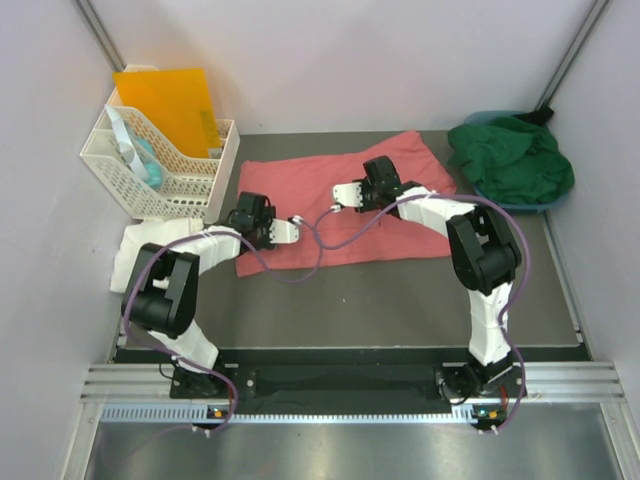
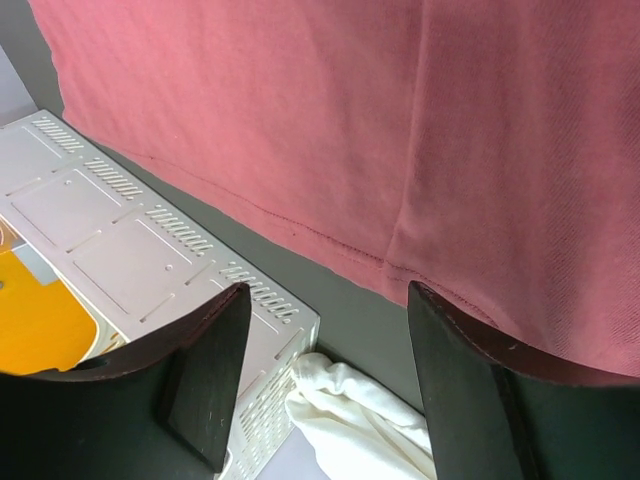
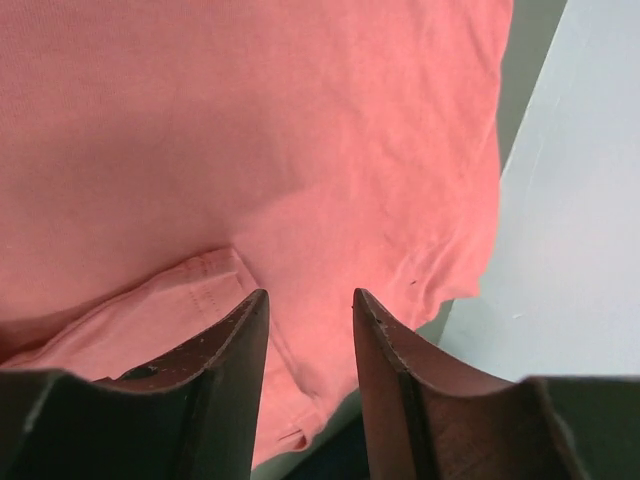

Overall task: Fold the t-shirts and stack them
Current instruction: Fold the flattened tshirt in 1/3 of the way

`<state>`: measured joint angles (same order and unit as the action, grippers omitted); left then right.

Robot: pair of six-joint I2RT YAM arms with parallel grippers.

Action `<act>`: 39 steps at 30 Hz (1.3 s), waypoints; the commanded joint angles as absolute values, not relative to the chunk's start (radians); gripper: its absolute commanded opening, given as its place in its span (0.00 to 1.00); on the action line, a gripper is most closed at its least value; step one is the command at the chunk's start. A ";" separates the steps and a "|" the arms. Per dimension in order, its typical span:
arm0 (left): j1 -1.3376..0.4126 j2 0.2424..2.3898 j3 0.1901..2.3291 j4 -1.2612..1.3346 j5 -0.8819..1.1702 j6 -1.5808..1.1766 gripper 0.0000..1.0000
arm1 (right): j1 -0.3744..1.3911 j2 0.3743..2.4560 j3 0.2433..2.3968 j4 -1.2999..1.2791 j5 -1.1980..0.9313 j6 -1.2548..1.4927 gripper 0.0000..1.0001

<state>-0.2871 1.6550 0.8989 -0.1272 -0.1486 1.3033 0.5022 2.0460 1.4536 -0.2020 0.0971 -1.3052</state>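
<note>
T-shirts, three: salmon-pink one (image 1: 310,190), dark green one (image 1: 512,160), white one (image 1: 135,245); left fingers (image 2: 205,370) wide, right fingers (image 3: 225,370) narrow, empty.

— What lies on the dark table (image 1: 400,300)?
— A pink shirt (image 1: 300,185) spread flat at the centre. At ten o'clock a white basket (image 1: 130,185), with a white shirt (image 1: 140,245) at nine, just beside it. At two, a blue tub (image 1: 520,205) holding a green shirt (image 1: 515,155).
</note>
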 commanded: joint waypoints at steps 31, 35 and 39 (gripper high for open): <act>-0.245 2.056 1.691 -0.449 -0.153 0.816 0.97 | 0.278 2.252 2.223 -0.664 0.058 -0.537 0.47; -0.250 2.105 1.818 -0.517 -0.140 0.772 0.96 | 0.272 2.293 2.229 -0.676 0.091 -0.563 0.45; -0.247 1.967 1.671 -0.522 -0.027 0.813 0.96 | 0.252 2.123 1.945 -0.695 -0.036 -0.630 0.40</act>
